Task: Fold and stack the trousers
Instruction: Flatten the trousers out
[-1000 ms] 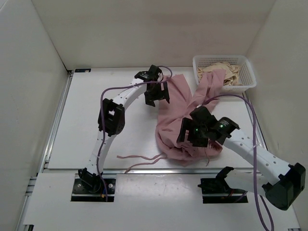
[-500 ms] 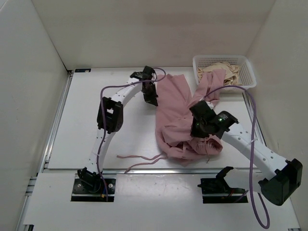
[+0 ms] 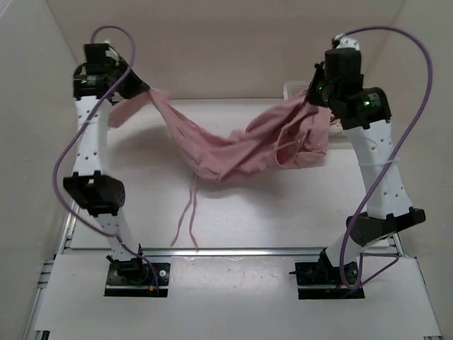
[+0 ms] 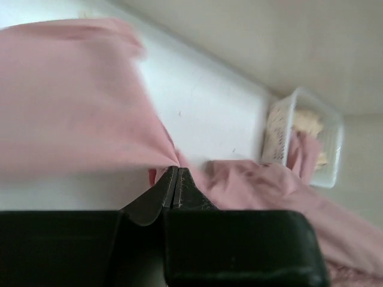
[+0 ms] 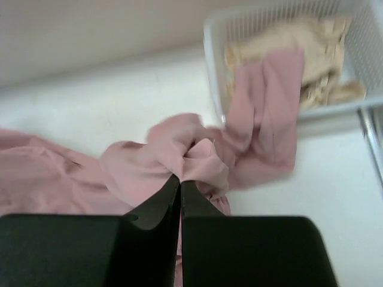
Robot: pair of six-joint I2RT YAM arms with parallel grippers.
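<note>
**A:** Where are the trousers [image 3: 226, 150]?

**B:** In the air, slung between the two arms like a hammock. The long axis runs side to side across the table [image 3: 134, 202]. The middle sags low, and the cords [image 3: 190, 212] dangle from it toward the surface.

**A:** And the grips?

**B:** The left gripper [image 4: 175, 174] is pinched closed on a flat edge of the cloth, high at the far left. The right gripper [image 5: 181, 180] is clamped on a bunched wad, high at the far right.

**A:** So what does laying it down turn on?

**B:** The right end, I think. The right wrist view shows a leg trailing over the rim of the basket [image 5: 210, 66], onto the beige cloth [image 5: 281, 39] inside. The right gripper is nearest it. That leg probably has to be drawn toward the left, away from the basket, before the trousers can lie flat.
</note>
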